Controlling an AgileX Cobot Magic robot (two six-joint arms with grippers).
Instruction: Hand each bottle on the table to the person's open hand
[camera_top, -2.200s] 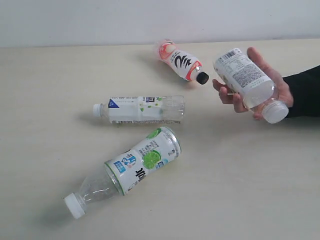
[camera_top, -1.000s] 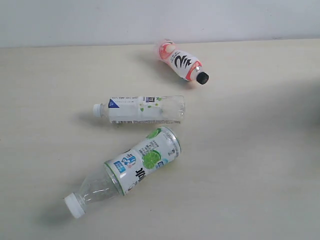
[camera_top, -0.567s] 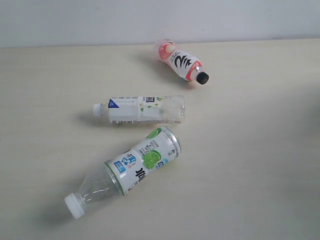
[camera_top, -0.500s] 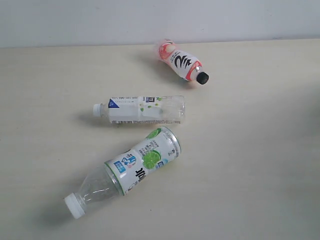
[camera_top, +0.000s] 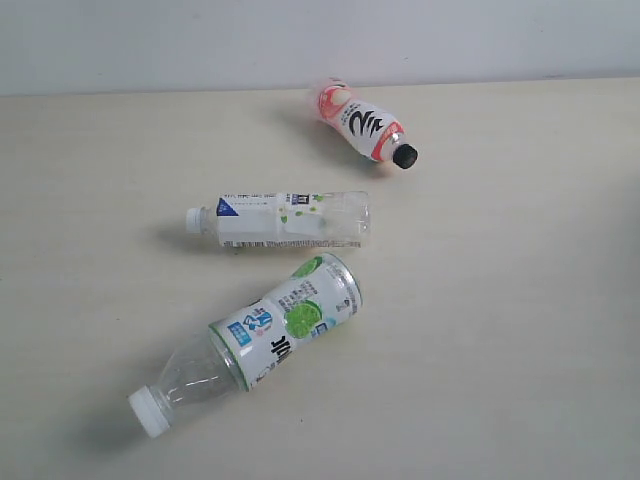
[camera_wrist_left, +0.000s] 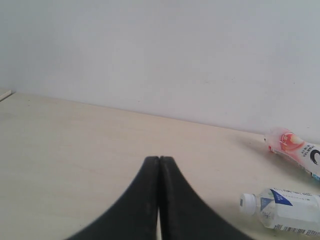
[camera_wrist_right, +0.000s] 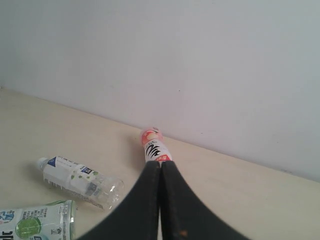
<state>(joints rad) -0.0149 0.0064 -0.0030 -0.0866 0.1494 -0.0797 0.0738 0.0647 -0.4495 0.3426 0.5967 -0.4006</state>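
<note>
Where the pale beige tabletop (camera_top: 520, 330) meets the grey-white wall (camera_top: 200, 40), its far edge runs straight across the exterior view. Three bottles lie on their sides on it, none touching another.

One is a pink-red bottle (camera_top: 358, 122) with a black cap. It lies closest to the far edge, its base toward the wall and its cap pointing toward the near right. One is a slim white-labelled bottle (camera_top: 285, 220), roughly parallel to the far edge and about midway across the visible tabletop, with its small white cap toward the left side. One is a fat bottle with a white-green label (camera_top: 270, 335). It lies aslant just on the near side of the slim one, a narrow strip of bare surface between them, and its white cap points toward the near left.

The right side of the tabletop is open from the far edge to the near part of the view, and a broad bare band runs down the left side as well.

There are two claws, each seen only by its own wrist camera. The left claw (camera_wrist_left: 159, 160) has its two black fingers pressed together and pinches nothing. The right claw (camera_wrist_right: 160, 165) is likewise pressed together, with nothing between its fingers.
</note>
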